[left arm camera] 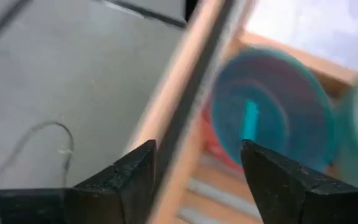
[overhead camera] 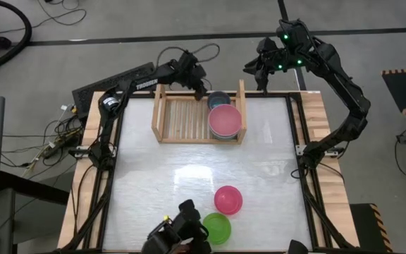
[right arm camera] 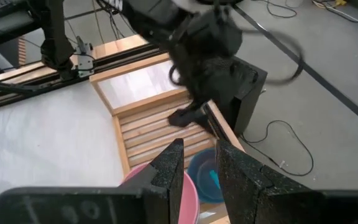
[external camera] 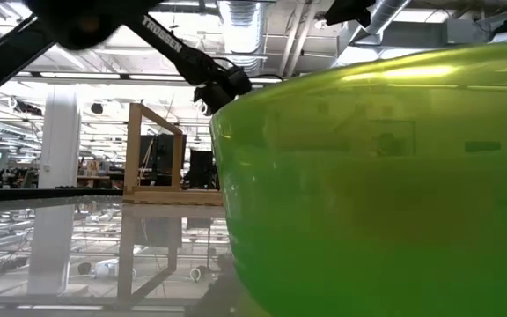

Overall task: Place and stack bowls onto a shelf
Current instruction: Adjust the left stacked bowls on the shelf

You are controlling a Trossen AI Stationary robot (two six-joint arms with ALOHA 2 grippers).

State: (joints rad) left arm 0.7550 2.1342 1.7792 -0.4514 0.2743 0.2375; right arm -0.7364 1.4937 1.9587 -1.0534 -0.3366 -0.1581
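The wooden shelf (overhead camera: 189,116) (external camera: 143,191) (right arm camera: 154,124) stands at the table's far edge. At its right end a blue bowl (overhead camera: 218,99) (left arm camera: 272,106) (right arm camera: 204,177) sits nested in a red-orange bowl (left arm camera: 213,140). In front of them a pink bowl (overhead camera: 225,121) (right arm camera: 191,202) rests in a teal one (left arm camera: 353,137). A magenta bowl (overhead camera: 228,200) and a lime green bowl (overhead camera: 216,228) (external camera: 368,194) rest on the table near its near edge. My left gripper (overhead camera: 201,92) (left arm camera: 197,174) is open above the shelf's far wall, beside the blue bowl. My right gripper (overhead camera: 258,74) (right arm camera: 199,165) hovers, narrowly open, beyond the shelf's right end.
The white table (overhead camera: 189,176) lies bare between the shelf and the two near bowls. The shelf's left and middle slats (overhead camera: 182,116) hold nothing. A dark device sits at the near edge beside the lime bowl. Cables and a black box lie beyond the far-left corner.
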